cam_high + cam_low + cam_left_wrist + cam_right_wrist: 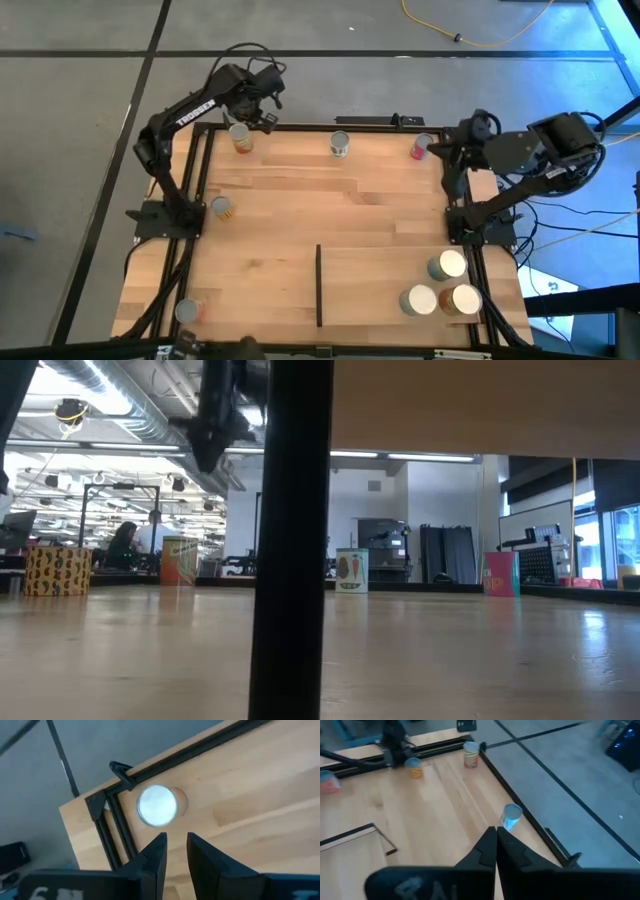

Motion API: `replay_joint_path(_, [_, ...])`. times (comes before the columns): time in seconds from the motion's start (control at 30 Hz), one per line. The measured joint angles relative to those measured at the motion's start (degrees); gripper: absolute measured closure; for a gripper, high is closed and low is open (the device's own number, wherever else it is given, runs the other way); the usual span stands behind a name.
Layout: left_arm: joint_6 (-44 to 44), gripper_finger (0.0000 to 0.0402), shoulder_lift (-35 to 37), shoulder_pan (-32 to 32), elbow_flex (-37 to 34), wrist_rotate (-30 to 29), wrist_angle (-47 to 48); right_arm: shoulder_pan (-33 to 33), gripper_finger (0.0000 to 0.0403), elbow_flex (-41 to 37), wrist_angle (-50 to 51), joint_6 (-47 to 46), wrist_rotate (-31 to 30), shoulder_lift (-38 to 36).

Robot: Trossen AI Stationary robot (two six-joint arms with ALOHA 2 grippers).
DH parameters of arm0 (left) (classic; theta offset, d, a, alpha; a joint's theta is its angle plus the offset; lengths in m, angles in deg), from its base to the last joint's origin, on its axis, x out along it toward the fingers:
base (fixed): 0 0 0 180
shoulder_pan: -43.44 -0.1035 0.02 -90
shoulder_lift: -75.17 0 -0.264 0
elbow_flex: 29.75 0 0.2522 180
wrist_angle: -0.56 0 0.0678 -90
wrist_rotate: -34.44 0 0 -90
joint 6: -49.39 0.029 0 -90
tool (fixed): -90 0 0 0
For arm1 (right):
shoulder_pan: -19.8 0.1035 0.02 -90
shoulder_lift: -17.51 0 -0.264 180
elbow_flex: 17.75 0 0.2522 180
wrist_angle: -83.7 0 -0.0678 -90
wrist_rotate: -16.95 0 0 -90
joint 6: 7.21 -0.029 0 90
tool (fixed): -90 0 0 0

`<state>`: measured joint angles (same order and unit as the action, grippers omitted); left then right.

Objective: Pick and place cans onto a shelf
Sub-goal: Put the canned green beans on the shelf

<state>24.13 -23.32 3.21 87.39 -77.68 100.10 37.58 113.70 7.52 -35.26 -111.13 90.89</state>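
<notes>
The tabletop is pale butcher-block wood in a black frame, standing on a grey floor crossed by dark lines; a yellow cable loops over the floor beyond the far edge. The shelf lies flat at the near right, its black strip toward the middle; 3 cans stand clustered on its right end. Along the far edge stand an orange-labelled can, a green and white can and a pink can; a yellow can sits by the left rail, another can at the near left corner.

The left gripper hovers just over the orange-labelled can at the far left corner, fingers slightly parted, holding nothing; the right gripper hangs near the pink can, fingers pressed together and empty.

From table height, the room behind is an open workshop with ceiling ducts and strip lights; 2 people sit at the far left.
</notes>
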Motion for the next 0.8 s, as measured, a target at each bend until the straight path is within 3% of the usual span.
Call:
replay_joint_path(0.33, [5.6, 0.0333, 0.0, -7.4, -15.9, 5.0, -19.6, -6.1, 0.0397, 0.0, -0.1, 0.0, 0.0, 0.1])
replay_joint_path(0.8, [6.4, 0.0333, 0.0, -9.2, -26.0, 5.3, -24.6, -11.2, 0.0397, 0.0, -0.1, 0.0, 0.2, 0.1])
